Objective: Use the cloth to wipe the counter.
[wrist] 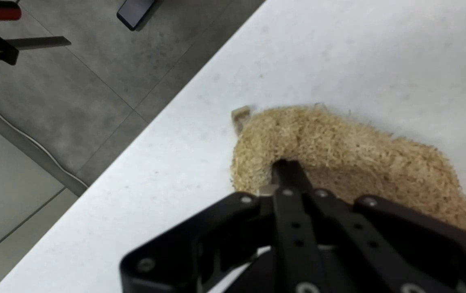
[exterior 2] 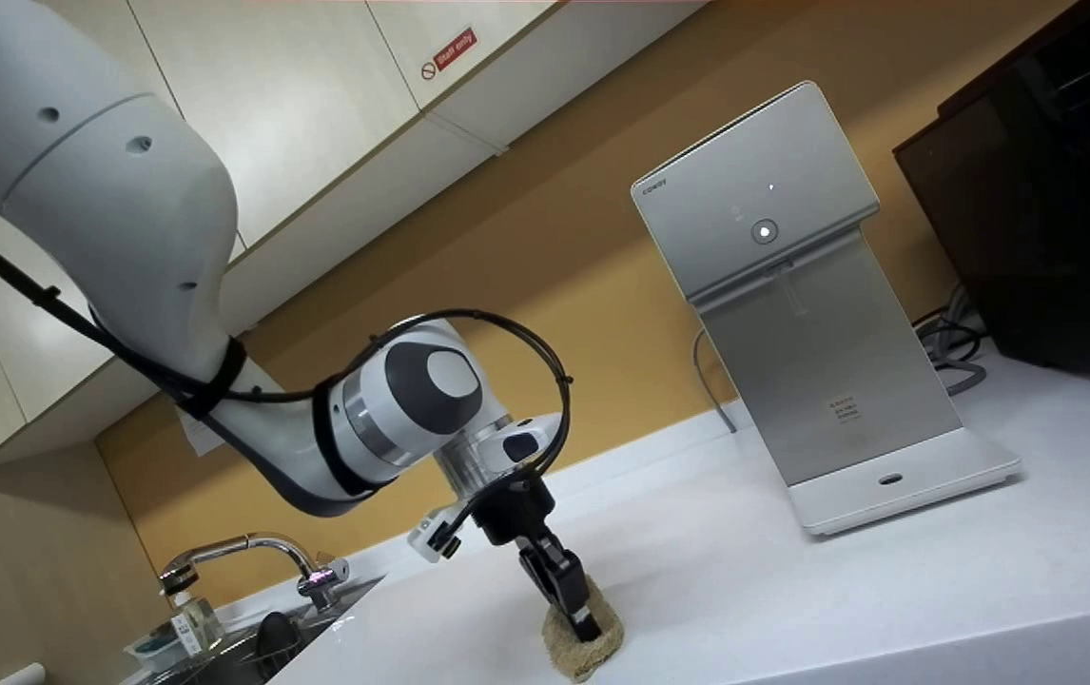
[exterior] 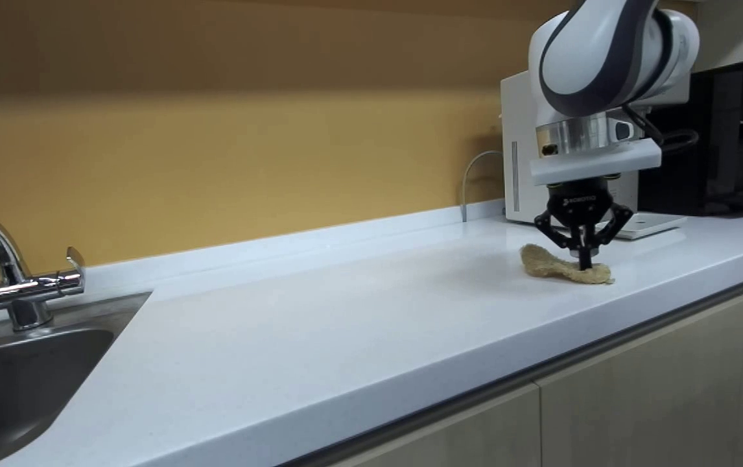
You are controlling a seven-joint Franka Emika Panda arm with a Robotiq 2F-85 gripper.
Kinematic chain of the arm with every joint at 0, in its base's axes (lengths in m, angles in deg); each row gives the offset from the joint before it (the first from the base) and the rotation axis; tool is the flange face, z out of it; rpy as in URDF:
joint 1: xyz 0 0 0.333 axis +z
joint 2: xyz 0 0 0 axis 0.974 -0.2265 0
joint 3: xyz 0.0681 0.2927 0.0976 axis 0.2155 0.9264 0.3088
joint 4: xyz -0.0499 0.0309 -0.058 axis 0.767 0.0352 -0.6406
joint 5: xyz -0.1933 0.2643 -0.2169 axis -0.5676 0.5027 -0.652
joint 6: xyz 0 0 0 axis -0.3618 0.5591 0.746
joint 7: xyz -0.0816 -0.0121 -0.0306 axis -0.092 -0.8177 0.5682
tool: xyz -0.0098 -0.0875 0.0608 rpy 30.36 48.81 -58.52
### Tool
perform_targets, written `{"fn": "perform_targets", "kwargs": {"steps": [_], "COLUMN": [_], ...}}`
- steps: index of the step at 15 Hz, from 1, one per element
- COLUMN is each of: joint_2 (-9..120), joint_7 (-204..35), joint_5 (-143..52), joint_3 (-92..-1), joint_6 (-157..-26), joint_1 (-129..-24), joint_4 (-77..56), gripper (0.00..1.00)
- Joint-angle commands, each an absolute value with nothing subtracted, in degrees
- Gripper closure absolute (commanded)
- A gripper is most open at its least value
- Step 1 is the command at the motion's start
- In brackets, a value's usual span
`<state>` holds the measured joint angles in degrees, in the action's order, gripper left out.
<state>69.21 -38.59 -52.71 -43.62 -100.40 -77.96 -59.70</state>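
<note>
A tan, fuzzy cloth lies bunched on the white counter, near its front edge; it shows in both exterior views and in the wrist view. My gripper points down onto the cloth, with its fingertips brought together and sunk into a fold; it also shows in the other views. The cloth bulges around the tips and looks pinched between them. One end of the cloth curls up a little from the counter. The very ends of the fingertips are hidden in the fold.
A sink with a chrome tap is at one end of the counter. A white and grey water dispenser and a black machine stand at the other end. The wall runs along the back.
</note>
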Motion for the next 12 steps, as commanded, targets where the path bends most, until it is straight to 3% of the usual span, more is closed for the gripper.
{"fn": "perform_targets", "kwargs": {"steps": [1, 12], "joint_2": [61.4, 64.5], "joint_7": [-42.1, -42.4], "joint_5": [-46.3, -43.8], "joint_3": [-40.5, -37.2], "joint_6": [-100.9, -100.1], "joint_1": [-74.6, -69.4], "joint_4": [-56.8, -60.6], "gripper": [1.0, 1.0]}}
